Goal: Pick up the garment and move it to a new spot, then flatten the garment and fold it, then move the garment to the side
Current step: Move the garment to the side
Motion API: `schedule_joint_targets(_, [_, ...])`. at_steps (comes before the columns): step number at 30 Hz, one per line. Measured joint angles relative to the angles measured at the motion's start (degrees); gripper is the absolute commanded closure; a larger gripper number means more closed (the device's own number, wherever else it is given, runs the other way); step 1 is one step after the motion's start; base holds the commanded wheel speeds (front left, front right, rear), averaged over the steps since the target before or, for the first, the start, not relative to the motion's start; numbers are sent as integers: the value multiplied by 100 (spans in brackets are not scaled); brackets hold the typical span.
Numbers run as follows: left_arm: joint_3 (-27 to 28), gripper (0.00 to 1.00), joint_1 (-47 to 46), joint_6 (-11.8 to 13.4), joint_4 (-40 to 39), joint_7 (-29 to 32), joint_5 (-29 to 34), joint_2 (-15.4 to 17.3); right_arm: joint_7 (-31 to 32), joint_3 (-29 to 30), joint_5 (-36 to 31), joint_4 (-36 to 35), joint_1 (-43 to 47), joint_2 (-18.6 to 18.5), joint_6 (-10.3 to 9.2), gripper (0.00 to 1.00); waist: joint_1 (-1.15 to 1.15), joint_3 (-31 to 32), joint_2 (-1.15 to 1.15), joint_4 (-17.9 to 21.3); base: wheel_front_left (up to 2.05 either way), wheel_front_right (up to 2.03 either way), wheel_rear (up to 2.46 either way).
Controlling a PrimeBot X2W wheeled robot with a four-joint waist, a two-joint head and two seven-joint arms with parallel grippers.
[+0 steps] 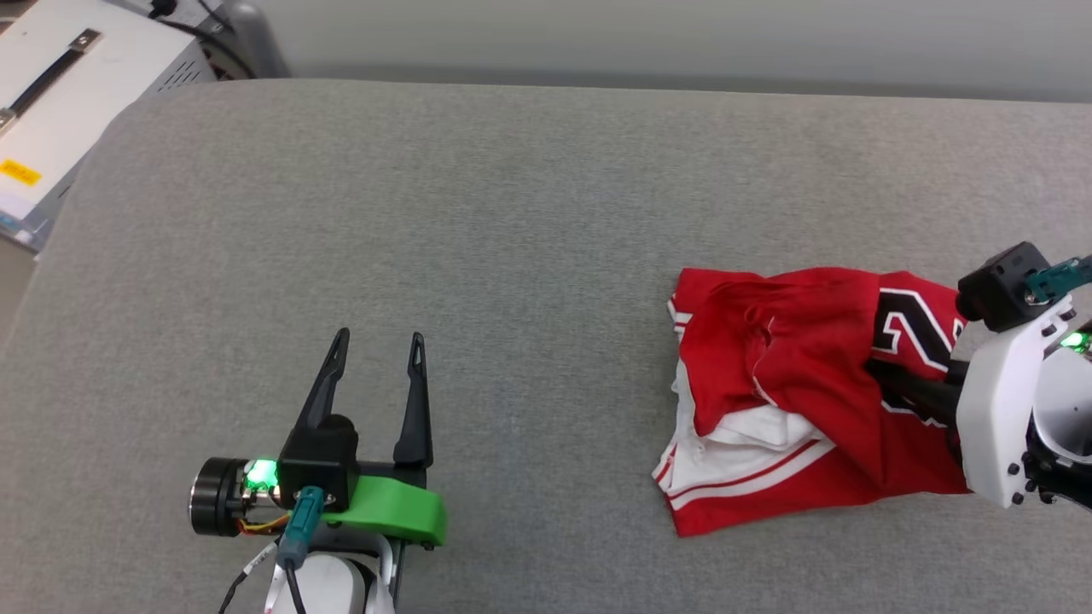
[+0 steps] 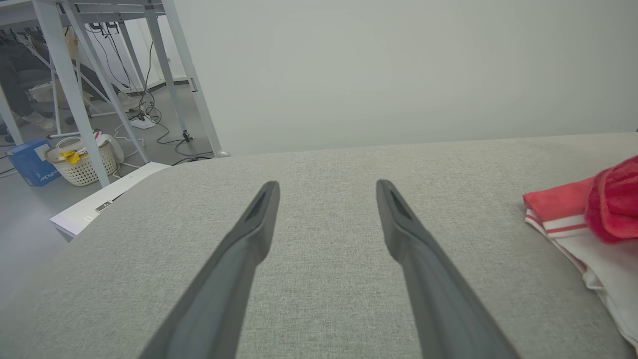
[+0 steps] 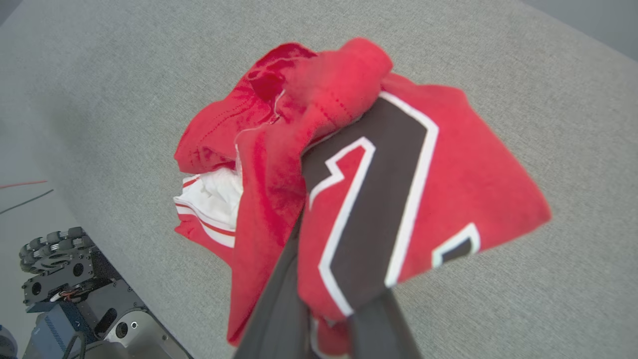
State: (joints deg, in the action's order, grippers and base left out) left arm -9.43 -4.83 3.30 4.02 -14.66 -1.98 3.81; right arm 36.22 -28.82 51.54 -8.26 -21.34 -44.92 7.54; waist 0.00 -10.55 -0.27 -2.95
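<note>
Grey padded surface (image 1: 512, 213) | one garment (image 1: 793, 384) | left tool (image 1: 380, 345) wide | right tool (image 1: 887, 375) grips garment

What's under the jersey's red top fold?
A white sleeve with red stripes pokes out beneath the jersey. Right claw pinches the printed part; its tips and the table below are covered.

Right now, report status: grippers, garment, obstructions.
Right gripper shut on garment. Left gripper open, apart from it. Garment crumpled on gray surface. Nothing seen blocking.
</note>
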Motion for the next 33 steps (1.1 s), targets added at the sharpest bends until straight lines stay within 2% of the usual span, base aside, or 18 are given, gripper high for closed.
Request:
schedule_joint_targets(8, [170, 0, -90, 7, -210, 0, 9, 53, 90, 57, -211, -225, -298, -385, 0, 100, 0, -124, 0, 694, 0, 0, 0])
schedule_joint_targets(14, [268, 0, -374, 1, -445, 0, 53, 194, 55, 221, -438, 59, -575, -677, 0, 100, 0, -478, 0, 1061, 0, 0, 0])
schedule_joint_targets(19, [274, 0, -637, -41, -623, 0, 96, 322, -75, 417, -784, 686, -934, -1088, 0, 100, 0, -936, 0, 1205, 0, 0, 0])
schedule_joint_targets(25, [268, 0, -911, -63, -862, 0, 146, 437, -131, 766, -1124, 1716, -1302, -1383, 0, 100, 0, -1525, 0, 1239, 0, 0, 0])
schedule_joint_targets(33, [233, 0, -1062, -59, -1115, 0, 261, 573, -582, 1307, -1510, 3017, -1807, -1333, 0, 100, 1, -2273, 0, 1184, 0, 0, 0])
